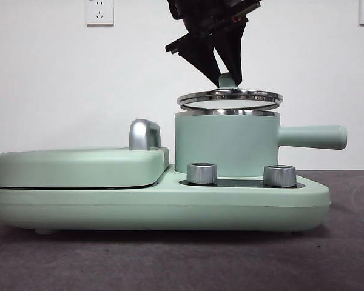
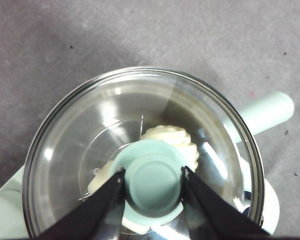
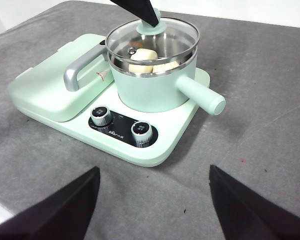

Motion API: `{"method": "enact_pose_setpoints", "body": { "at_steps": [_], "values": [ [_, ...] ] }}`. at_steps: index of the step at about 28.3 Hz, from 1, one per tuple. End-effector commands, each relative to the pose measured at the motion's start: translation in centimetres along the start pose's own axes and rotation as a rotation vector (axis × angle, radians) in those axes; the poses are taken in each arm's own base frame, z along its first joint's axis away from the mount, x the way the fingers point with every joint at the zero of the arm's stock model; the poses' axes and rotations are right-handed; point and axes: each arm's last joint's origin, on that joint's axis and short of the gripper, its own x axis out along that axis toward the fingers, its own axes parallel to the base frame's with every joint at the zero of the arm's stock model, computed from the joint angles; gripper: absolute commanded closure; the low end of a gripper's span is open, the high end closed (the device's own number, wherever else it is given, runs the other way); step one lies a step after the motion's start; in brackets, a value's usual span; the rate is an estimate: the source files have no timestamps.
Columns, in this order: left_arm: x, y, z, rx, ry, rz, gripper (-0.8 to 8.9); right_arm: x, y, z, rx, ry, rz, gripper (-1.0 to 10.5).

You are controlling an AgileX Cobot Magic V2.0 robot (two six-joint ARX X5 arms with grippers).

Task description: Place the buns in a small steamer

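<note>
The small steamer (image 1: 224,145) is a mint-green pot with a straight side handle (image 1: 312,137), standing on the cooker base. Both buns lie inside it: the pleated dome (image 2: 172,140) and the smooth cream one (image 2: 102,177), seen through the glass. They also show in the right wrist view (image 3: 145,56). My left gripper (image 1: 227,76) comes down from above and is shut on the green knob (image 2: 152,182) of the glass lid (image 1: 230,97). It holds the lid slightly above the pot's steel rim. My right gripper (image 3: 154,170) is open and empty, well back from the cooker.
The flat mint-green griddle (image 1: 79,167) with its chrome handle (image 1: 144,134) sits beside the pot on the same base (image 1: 242,206). Two steel dials (image 1: 201,173) (image 1: 279,175) stand at the base's front. Grey cloth (image 3: 260,110) covers the table.
</note>
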Motion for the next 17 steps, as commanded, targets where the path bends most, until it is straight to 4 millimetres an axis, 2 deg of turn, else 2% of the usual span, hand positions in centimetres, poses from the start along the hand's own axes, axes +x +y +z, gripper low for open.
{"method": "enact_pose_setpoints", "body": {
  "at_steps": [1, 7, 10, 17],
  "values": [
    [1.0, -0.1, 0.3, 0.000, -0.004, -0.011, 7.01, -0.2, 0.0, 0.1, 0.008, -0.015, 0.007, 6.0],
    [2.3, 0.1, 0.0, -0.004, 0.034, -0.008, 7.07, -0.2, 0.0, 0.1, 0.009, -0.015, 0.007, 6.0],
    [2.5, 0.2, -0.1, -0.003, 0.047, -0.004, 7.51, -0.2, 0.0, 0.1, 0.009, -0.015, 0.007, 6.0],
    [2.5, 0.5, -0.3, 0.005, 0.069, 0.060, 7.54, -0.2, 0.0, 0.1, 0.015, -0.015, 0.007, 6.0]
  ]
}}
